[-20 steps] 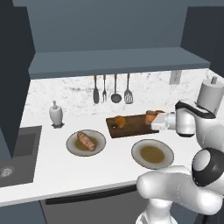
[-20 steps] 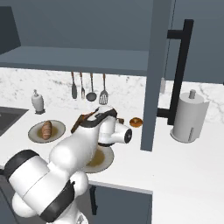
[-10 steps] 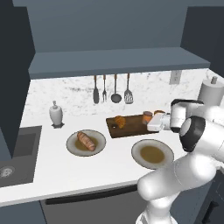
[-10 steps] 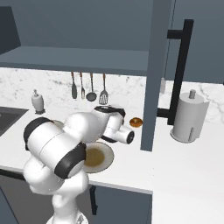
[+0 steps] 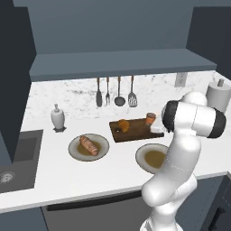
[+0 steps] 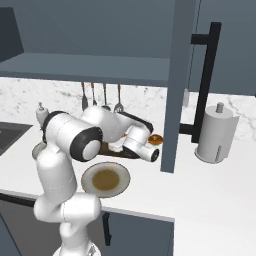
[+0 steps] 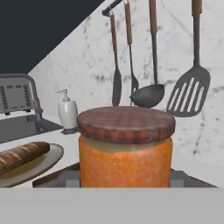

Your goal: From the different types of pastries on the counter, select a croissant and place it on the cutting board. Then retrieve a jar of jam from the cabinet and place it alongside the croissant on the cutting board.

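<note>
The arm has swung upright; the end effector [image 6: 159,148] grips the jar of jam [image 5: 150,118] at the cutting board [image 5: 135,131], beside the croissant [image 5: 122,125]. Only release remains.

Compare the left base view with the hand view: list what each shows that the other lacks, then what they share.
Left base view only: the croissant on the cutting board, and a sink at far left. Hand view only: the jar of jam's checked lid close up, and a toaster. Both share the jar of jam, the hanging utensils, the soap dispenser and the ridged roll on its plate.
</note>
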### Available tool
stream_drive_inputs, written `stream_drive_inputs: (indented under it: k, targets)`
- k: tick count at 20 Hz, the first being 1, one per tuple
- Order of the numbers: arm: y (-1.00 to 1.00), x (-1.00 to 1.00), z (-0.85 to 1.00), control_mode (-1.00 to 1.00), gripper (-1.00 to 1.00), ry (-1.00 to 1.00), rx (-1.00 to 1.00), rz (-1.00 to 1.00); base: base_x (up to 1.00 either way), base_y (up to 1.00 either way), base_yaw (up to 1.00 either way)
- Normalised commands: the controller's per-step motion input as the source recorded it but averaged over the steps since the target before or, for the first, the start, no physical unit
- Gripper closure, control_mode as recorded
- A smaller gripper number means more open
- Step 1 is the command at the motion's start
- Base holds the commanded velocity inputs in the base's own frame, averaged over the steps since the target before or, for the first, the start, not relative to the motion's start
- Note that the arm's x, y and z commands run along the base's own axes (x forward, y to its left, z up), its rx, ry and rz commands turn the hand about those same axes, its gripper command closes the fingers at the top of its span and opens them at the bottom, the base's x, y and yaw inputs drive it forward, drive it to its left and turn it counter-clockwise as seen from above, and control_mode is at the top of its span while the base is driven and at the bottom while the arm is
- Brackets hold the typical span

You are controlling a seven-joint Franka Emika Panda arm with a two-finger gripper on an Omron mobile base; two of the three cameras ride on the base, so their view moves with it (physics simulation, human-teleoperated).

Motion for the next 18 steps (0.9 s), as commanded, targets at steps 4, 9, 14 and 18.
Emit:
stream_drive_inputs:
  k: [4,9,14,18]
  targets:
    - [-0.07,0.43,-0.27,-1.00,1.00,-0.06,0.00,0.00,0.00,0.00,0.00]
    - [0.00,0.36,-0.17,-1.00,1.00,-0.03,0.00,0.00,0.00,0.00,0.00]
    - [0.03,0.25,0.00,-1.00,1.00,0.00,0.00,0.00,0.00,0.00,0.00]
    - [0.00,0.53,-0.07,-1.00,1.00,0.00,0.00,0.00,0.00,0.00,0.00]
